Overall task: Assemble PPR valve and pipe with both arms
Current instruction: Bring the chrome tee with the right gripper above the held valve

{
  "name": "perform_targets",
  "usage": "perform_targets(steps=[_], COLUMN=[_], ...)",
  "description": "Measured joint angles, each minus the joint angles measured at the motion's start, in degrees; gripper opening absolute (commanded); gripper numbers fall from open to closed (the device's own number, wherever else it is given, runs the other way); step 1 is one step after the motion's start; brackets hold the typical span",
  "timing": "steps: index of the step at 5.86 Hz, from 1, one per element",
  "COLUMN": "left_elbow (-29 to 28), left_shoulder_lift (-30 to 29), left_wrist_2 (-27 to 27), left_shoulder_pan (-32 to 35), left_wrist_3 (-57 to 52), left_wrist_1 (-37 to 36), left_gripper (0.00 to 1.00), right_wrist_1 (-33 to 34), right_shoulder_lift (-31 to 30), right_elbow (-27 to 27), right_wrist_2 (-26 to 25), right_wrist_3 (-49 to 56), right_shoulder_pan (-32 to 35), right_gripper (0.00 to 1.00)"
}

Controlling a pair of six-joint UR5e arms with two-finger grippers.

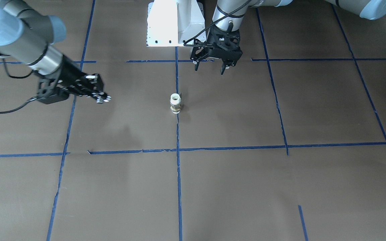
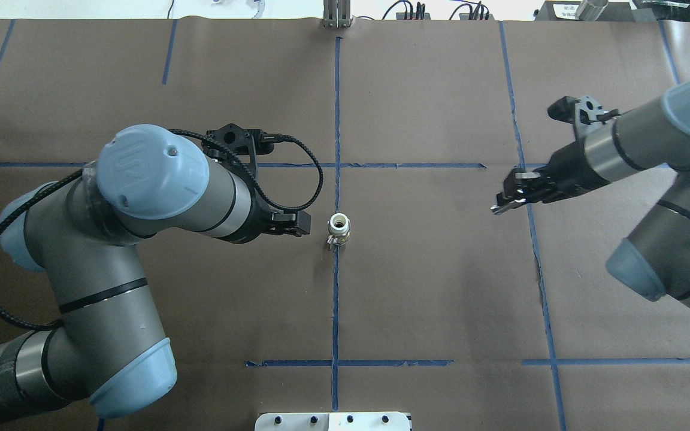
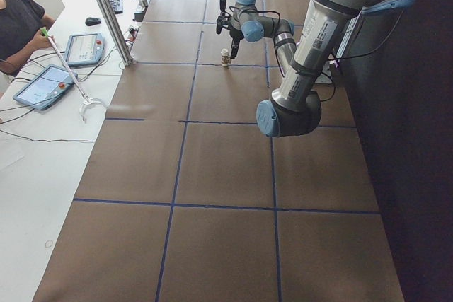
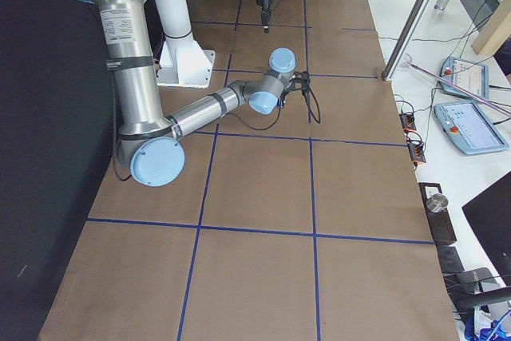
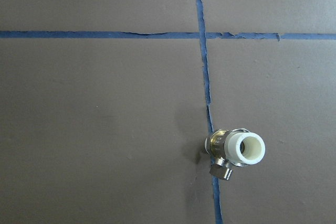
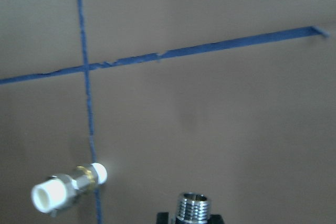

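Taken from the robot's right end of the table, the right claw (image 1: 102, 99) comes first. Its fingers are drawn narrow on a small threaded metal fitting (image 6: 192, 206), whose silver thread pokes out at the bottom of the right wrist view. It hangs above the table (image 1: 246, 187), well apart from the valve.

Farther along, the valve (image 1: 175, 103) stands upright and alone on the blue tape line (image 1: 178, 174) that runs down the middle. Its white plastic socket faces up, the metal body sits under it, and a short stub sticks out to one side.

Beyond it is the left claw (image 1: 209, 69), its fingers spread wide with nothing between them. It is raised off the table and near the valve but not over it. In the left wrist view the valve sits low and right of centre.

By my reading, one part is picked up and the other is not yet gripped. The next move calls for the right claw to bring its fitting to the valve while the left claw moves away. The right arm can then bring the thread in line with the matching port.
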State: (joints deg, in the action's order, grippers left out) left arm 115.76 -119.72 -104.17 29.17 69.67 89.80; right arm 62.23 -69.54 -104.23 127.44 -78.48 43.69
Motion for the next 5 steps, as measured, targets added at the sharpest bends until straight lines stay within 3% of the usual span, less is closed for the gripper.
perform_targets(steps=[2, 4, 5], left_elbow=[2.3, 3.1, 3.2], left_shoulder_lift=[5.6, 7.5, 7.6], left_wrist_2=[-0.4, -0.4, -0.2], left_shoulder_pan=[0.0, 0.0, -0.1], left_wrist_3=[0.2, 0.8, 1.4], left_wrist_1=[0.8, 0.9, 0.9], left_gripper=[0.99, 0.99, 0.99], right_wrist_1=[16.3, 25.4, 28.0], right_shoulder_lift=[14.3, 20.4, 22.0], right_elbow=[0.1, 1.8, 3.2], right_wrist_2=[-11.3, -23.0, -24.7], right_wrist_3=[-11.9, -17.6, -18.4], right_shoulder_pan=[-8.4, -15.6, -16.8], right_gripper=[0.0, 0.0, 0.0])
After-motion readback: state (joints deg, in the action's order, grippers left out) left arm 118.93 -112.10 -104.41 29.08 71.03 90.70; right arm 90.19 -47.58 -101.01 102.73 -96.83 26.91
